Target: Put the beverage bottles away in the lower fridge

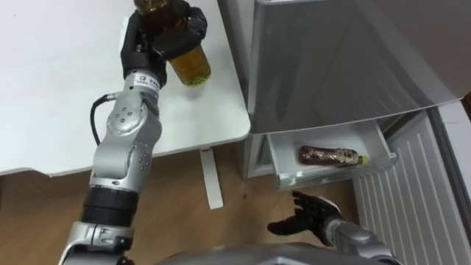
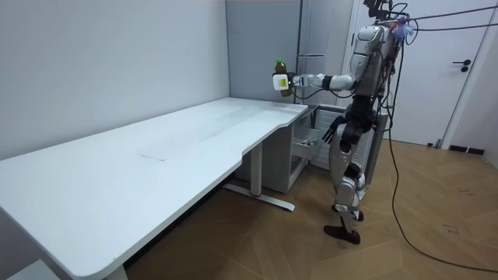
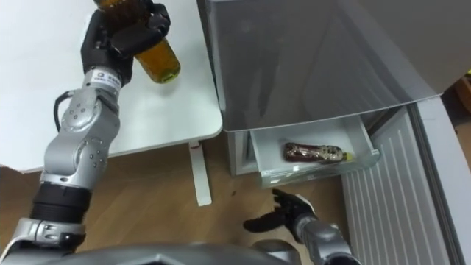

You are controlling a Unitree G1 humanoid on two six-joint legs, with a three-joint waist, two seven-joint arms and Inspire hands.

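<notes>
Starting on your left: the white counter [image 1: 59, 88] takes up that whole side. Your left hand [image 1: 158, 40] is up over the corner nearest the fridge [image 1: 331, 66], fingers wrapped tight round an amber bottle [image 1: 190, 68]. In the room view that bottle is upright w/ a green cap and held clear of the countertop, not touching it, w/ your arm stretched straight out. You're standing on the wood floor [image 1: 169, 213] in front of the counter's end and the fridge.

Moving right, the fridge is grey, and its lower drawer [image 1: 283, 168] is pulled out. There's a dark bottle [image 1: 331, 155] in it, lying on its side across the drawer, yellow cap pointing right. So that's one drink in the drawer and one in your left hand.

Your right hand [image 1: 313, 215] hangs low just in front of the drawer, apart from it. Its fingers are loose and spread, nothing in them, palm facing left-ish.

Far right, the fridge door [image 1: 412, 199] is swung open, ribbed inside facing you.
</notes>
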